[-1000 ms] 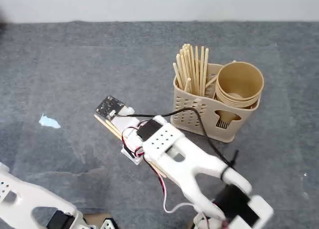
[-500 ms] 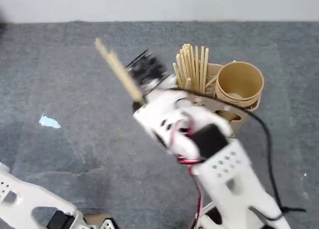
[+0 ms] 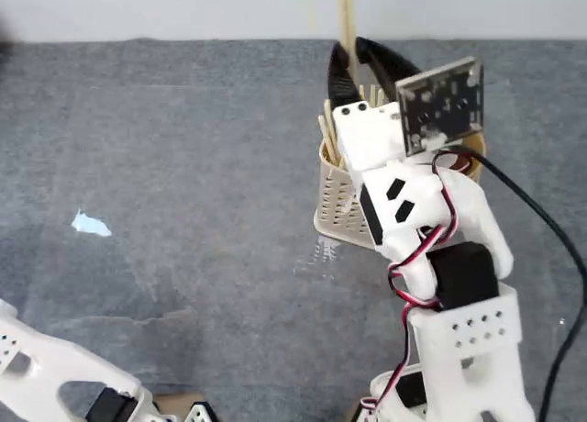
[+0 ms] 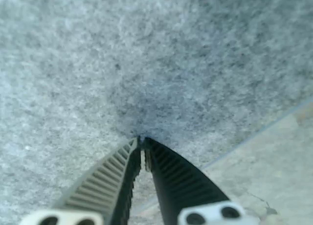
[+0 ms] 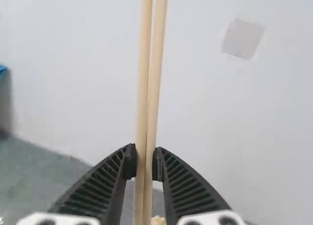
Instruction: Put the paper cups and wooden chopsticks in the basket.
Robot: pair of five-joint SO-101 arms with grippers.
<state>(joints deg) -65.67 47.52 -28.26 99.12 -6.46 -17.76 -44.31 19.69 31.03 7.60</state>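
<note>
right pincer (image 5: 144,159) clamped tight on a pair of wooden chopsticks (image 5: 150,63), held upright above the basket (image 3: 335,202) | basket near the worktop (image 3: 183,119) far edge, right of centre, more chopsticks (image 3: 326,133) standing in it | left pincer (image 4: 142,143) closed, tips touching, gripping nothing, over the grey worktop

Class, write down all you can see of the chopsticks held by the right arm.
The chopsticks are two pale wooden sticks, straight, side by side and touching. The right tool is shut on them, its ribbed black jaws pinching them; they jut out past the tips. In the high view they appear over the basket.
</note>
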